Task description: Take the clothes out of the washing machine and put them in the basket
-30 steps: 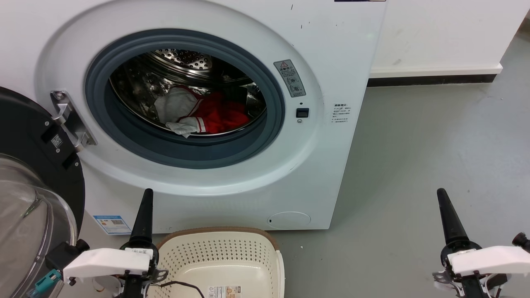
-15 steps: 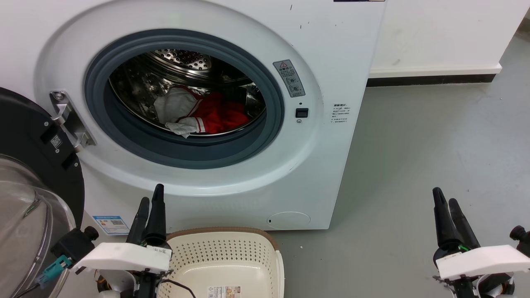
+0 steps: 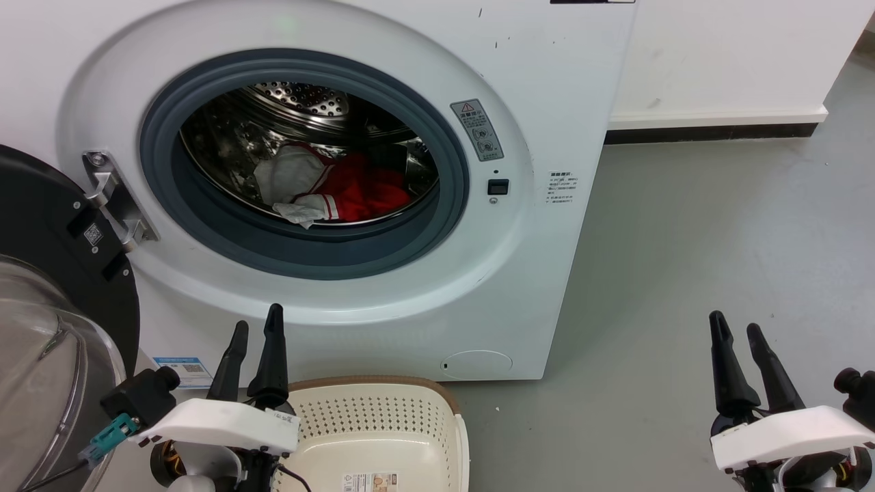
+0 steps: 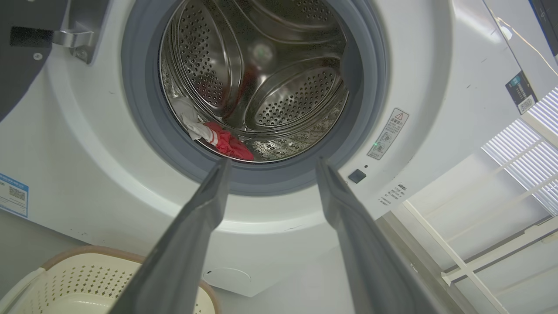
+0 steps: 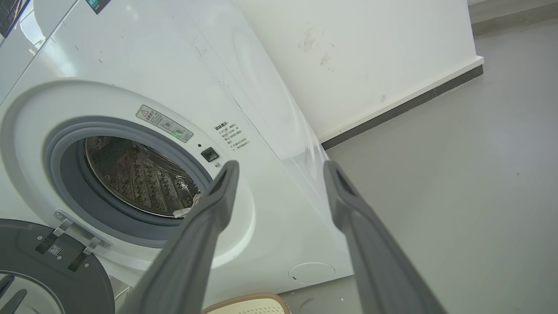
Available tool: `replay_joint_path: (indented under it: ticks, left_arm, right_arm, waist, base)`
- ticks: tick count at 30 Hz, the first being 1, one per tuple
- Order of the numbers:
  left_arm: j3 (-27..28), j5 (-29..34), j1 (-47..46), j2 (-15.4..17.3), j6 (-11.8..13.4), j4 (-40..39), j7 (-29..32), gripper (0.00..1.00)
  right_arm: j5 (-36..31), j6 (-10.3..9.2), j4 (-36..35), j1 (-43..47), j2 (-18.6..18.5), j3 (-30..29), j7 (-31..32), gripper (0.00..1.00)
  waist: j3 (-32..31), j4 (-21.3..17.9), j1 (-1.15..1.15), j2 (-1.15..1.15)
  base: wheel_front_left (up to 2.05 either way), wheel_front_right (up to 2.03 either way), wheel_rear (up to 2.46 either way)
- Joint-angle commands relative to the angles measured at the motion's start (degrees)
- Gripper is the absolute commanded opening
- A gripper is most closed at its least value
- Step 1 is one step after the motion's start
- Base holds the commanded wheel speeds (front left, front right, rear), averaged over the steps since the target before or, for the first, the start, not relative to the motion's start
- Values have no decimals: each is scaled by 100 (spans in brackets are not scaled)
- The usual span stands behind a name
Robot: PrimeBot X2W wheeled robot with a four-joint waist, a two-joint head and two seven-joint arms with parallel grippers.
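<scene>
Two spread and empty: left gripper (image 3: 257,318), right gripper (image 3: 735,322).
Best send the left up-frame into the washing machine (image 3: 547,102), pinching bunched clothes (image 3: 355,191).

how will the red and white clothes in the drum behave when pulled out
Probably floppy: the clothes lie crumpled in folds on the drum floor, so they should drape and trail from a grip. They may drag over the raised grey door seal.

The clothes (image 3: 335,188) lie in the washing machine (image 3: 424,287), the basket (image 3: 372,424) before it.
</scene>
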Motion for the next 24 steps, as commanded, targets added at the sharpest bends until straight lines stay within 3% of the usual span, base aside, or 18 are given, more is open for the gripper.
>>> replay_joint_path:
  ticks: [1,24]
  left_arm:
    - [-15,166,-140,16,15,-51,-54,100]
    - [-174,1646,-162,18,106,55,-401,100]
  right_arm:
    - [-198,0,-114,7,-15,12,-54,100]
    - [-1685,0,-411,206,-14,36,-142,100]
  waist:
    - [-4,0,0,0]
    - [-16,2,0,0]
  base:
    - [0,0,0]
    - [0,0,0]
